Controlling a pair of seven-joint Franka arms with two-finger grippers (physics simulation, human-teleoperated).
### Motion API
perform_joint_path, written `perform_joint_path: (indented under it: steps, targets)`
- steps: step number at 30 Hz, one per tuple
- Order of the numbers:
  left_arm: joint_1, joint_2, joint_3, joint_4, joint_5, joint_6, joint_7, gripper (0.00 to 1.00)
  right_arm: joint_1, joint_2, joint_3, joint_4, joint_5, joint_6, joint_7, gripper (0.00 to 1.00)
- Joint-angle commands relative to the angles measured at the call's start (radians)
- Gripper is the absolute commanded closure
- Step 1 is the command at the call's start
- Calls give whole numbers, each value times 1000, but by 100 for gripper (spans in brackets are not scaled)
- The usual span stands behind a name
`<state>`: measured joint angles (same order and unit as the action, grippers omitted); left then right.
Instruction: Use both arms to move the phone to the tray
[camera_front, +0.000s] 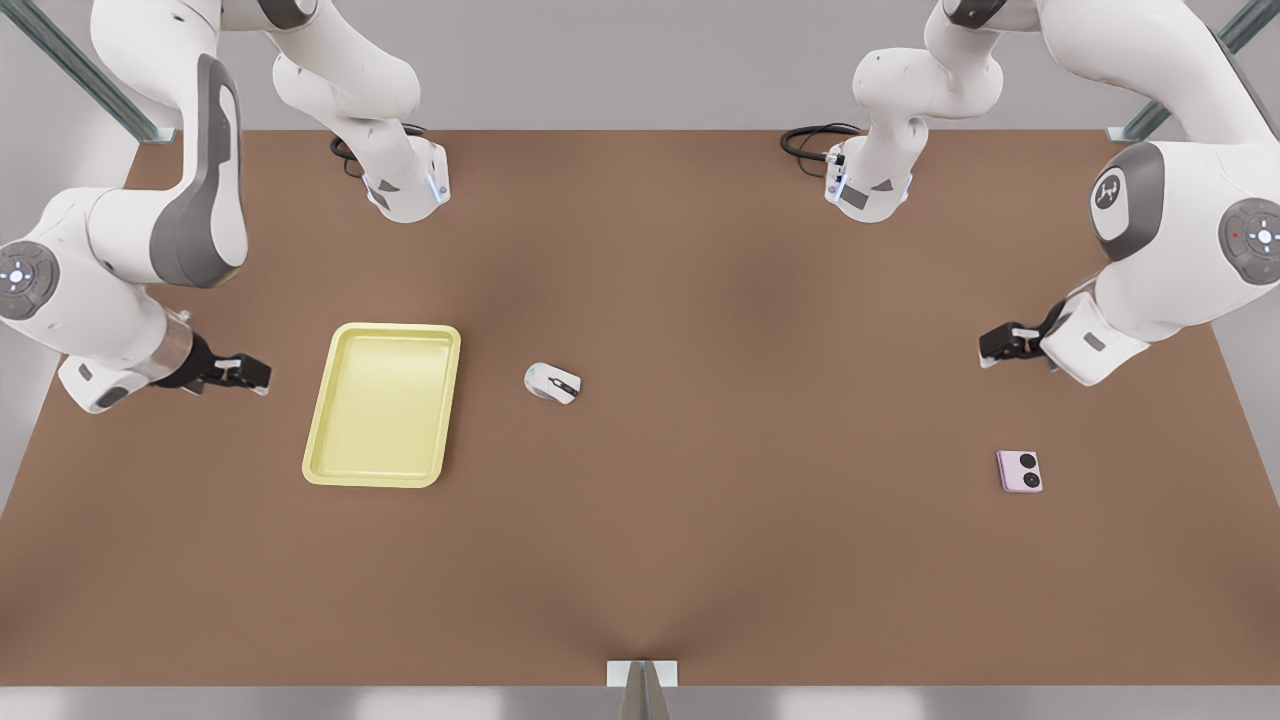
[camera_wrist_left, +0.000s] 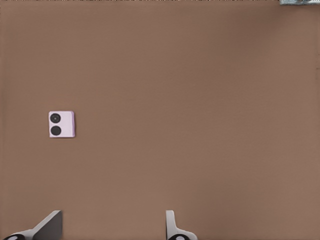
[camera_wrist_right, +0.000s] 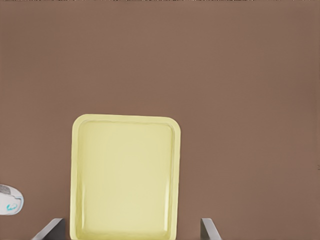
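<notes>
The pale pink-lilac phone (camera_front: 1019, 471) lies flat on the brown table at the front view's right, its two black circles facing up. In the left wrist view the phone (camera_wrist_left: 61, 124) sits well ahead of and off to one side of my left gripper (camera_wrist_left: 112, 227), whose fingers are spread open with nothing between them. That left gripper (camera_front: 1000, 345) hovers behind the phone at the front view's right. The pale yellow tray (camera_front: 385, 400) rests at the front view's left, with nothing in it. My right gripper (camera_front: 250, 375) hangs open just left of it, looking over the tray (camera_wrist_right: 125, 175).
A white-and-black computer mouse (camera_front: 552, 382) lies on the table just right of the tray, and the mouse (camera_wrist_right: 10, 199) also sits at the right wrist view's edge. Black cables (camera_front: 815, 135) coil by the arm bases at the back. Bare brown table lies between mouse and phone.
</notes>
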<state>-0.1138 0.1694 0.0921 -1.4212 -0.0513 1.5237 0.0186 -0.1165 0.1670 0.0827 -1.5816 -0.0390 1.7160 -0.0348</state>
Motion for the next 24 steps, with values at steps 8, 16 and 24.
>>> perform_joint_path:
  steps: [8, 16, 24]
  targets:
    - [134, 351, 81, -1, -16, 352, 258, 0, 0, 9, 0, 8, 1, 34, -19, 0]
    - [237, 516, 81, -64, -71, 576, 276, 0, -2, 9, 0, 8, 1, 36, -19, 0]
    - [253, 588, 81, -65, -59, 651, 282, 0, 6, 9, 0, 6, -2, 59, -17, 0]
